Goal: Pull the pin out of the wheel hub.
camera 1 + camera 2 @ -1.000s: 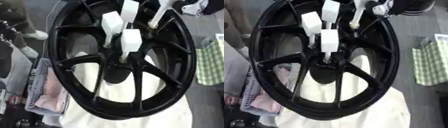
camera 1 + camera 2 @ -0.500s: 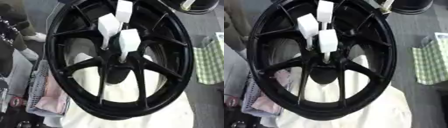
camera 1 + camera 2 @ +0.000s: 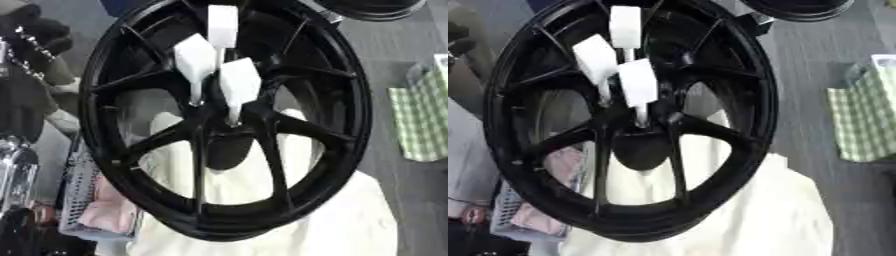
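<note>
Filling most of both views, the glossy black wheel hub [image 3: 227, 125] stands on a cream cloth [image 3: 289, 210], its slim spokes meeting at a dark centre. Three white block-headed pins [image 3: 238, 82] stick out near that centre. A mesh basket [image 3: 87, 205] sits left, a green checked bag [image 3: 424, 120] right. Neither hand shows.
</note>
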You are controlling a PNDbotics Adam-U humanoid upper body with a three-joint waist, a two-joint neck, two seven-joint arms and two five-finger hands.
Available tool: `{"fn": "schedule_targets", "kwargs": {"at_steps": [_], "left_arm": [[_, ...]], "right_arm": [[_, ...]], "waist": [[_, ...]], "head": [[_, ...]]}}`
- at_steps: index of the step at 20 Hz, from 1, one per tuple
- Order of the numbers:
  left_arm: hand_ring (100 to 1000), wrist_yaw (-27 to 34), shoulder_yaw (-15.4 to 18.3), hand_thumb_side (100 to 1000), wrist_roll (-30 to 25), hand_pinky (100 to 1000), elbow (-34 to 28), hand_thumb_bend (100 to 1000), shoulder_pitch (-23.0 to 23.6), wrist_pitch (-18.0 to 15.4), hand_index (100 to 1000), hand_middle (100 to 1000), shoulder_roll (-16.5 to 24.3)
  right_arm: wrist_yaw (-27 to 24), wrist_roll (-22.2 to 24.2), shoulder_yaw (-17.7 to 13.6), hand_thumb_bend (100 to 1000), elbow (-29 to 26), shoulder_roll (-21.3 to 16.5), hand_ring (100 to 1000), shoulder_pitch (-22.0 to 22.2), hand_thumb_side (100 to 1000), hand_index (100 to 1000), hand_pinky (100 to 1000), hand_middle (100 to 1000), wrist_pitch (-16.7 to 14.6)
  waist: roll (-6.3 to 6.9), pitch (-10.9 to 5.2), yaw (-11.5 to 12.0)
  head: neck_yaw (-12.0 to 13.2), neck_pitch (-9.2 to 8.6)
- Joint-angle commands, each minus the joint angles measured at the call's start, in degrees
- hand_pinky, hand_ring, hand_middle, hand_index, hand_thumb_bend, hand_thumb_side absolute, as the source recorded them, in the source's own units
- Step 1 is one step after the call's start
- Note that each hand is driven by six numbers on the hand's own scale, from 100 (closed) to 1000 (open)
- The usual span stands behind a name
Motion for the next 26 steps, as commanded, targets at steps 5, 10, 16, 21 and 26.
{"fn": "schedule_targets", "kwargs": {"at_steps": [5,10,16,21,26], "left_arm": [[755,-0.3,0.4,707,0.5,809,-1.2,100,-0.5,-0.2,786,631,0.9],[756,0.0,-0.2,707,0.0,809,-1.2,100,-0.7,0.0,787,632,0.9],[756,0.3,-0.5,708,-0.4,808,-1.2,100,-0.6,0.2,787,632,0.7],[757,0.4,-0.5,709,-0.6,807,-1.2,100,-0.5,0.3,787,632,0.7],[756,0.5,-0.6,709,-0.7,806,-1.2,100,-0.6,0.4,787,632,0.6]], "right_arm": [[6.3,-5.2,-10.5,235,9.5,5.4,436,7.6,100,513,593,374,6.6],[10.5,-9.4,-12.9,100,15.5,9.4,926,14.4,100,922,847,885,8.5],[13.2,-14.7,-16.1,100,12.6,14.3,996,22.4,383,978,890,963,4.6],[10.8,-18.7,-16.8,100,11.5,15.1,990,23.6,331,978,887,962,3.9],[10.7,-22.6,-17.1,100,9.3,15.0,868,22.7,100,906,784,840,3.2]], "waist": [[0.17,-1.05,1.3],[0.04,-1.52,3.0],[-0.15,-1.88,3.9],[-0.38,-1.95,4.0],[-0.52,-2.0,4.1]], "head": [[-0.2,0.26],[-1.9,0.33],[-3.2,0.34],[-3.4,0.34],[-3.3,0.34]]}}
